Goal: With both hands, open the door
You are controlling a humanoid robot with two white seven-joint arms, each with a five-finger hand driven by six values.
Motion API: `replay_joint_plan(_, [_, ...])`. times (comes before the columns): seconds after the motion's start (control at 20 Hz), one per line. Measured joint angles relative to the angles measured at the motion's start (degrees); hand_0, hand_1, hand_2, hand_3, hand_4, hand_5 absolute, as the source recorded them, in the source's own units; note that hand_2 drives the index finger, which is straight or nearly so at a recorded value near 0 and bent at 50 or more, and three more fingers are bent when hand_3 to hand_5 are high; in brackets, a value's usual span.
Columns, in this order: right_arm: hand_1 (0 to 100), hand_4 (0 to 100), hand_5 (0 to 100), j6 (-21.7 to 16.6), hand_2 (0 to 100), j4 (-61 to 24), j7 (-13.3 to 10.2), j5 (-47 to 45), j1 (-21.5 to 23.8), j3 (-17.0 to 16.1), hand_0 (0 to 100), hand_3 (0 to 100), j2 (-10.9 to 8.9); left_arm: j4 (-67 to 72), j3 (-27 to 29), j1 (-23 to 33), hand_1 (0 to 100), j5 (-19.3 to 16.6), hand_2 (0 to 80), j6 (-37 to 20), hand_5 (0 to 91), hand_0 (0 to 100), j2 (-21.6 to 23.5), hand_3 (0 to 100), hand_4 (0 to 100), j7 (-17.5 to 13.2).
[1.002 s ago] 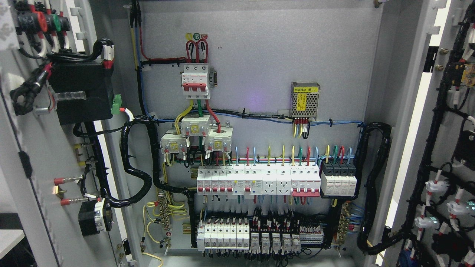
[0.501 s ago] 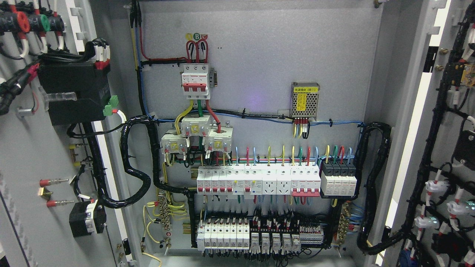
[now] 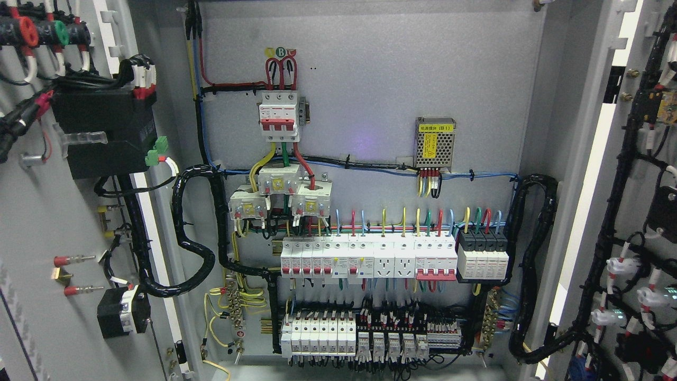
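Note:
A grey electrical cabinet stands open in front of me, its back panel (image 3: 370, 79) in full sight. The left door (image 3: 47, 222) is swung wide to the left, its inner face carrying a black box (image 3: 100, 132), wiring and red-tipped terminals. At the picture's right edge the right door (image 3: 642, 174) is swung out too, with black cable looms and white lamp backs on its inner face. Neither of my hands nor any arm shows in the head view.
Inside the cabinet are a red-and-white main breaker (image 3: 278, 116), a small power supply (image 3: 435, 142), rows of white breakers (image 3: 370, 257) and lower terminal blocks (image 3: 354, 338). Thick black cable bundles (image 3: 195, 233) loop from each door into the cabinet.
The left door has swung further open to the left, most of it in the first half second; its black box and terminals shifted left. The right door has not moved.

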Motion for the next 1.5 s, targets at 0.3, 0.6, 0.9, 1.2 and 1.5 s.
replay_joint_plan(0.3, [0, 0, 0, -0.22, 0, 1.79, -3.27, 0.07, 0.49, -5.14, 39, 0, -0.74, 0.00, -0.02, -0.53, 0, 0.00, 0.0, -0.04, 0.0, 0, -0.24, 0, 0, -0.01])
replay_joint_plan(0.6, [0, 0, 0, -2.14, 0, 2.73, -5.16, 0.02, 3.54, -10.39, 39, 0, -2.94, -1.37, -0.90, -0.34, 0, -0.30, 0.0, -0.98, 0.0, 0, -1.07, 0, 0, -0.22])
replay_joint_plan(0.9, [0, 0, 0, -5.64, 0, 3.01, -5.54, 0.04, 7.34, -15.09, 39, 0, -4.93, -10.51, -2.58, 4.91, 0, -0.54, 0.0, -2.67, 0.0, 0, -1.49, 0, 0, 0.01])
replay_joint_plan(1.2, [0, 0, 0, -6.99, 0, 1.91, -7.67, 0.15, 11.29, -19.18, 39, 0, -6.11, -23.86, -6.05, 11.32, 0, -0.55, 0.0, -10.53, 0.0, 0, -0.84, 0, 0, 0.07])
replay_joint_plan(1.5, [0, 0, 0, -10.53, 0, -0.95, -9.64, 0.74, 16.10, -21.68, 39, 0, -7.12, -36.99, -10.21, 18.44, 0, -0.57, 0.0, -24.65, 0.0, 0, 1.38, 0, 0, 0.21])
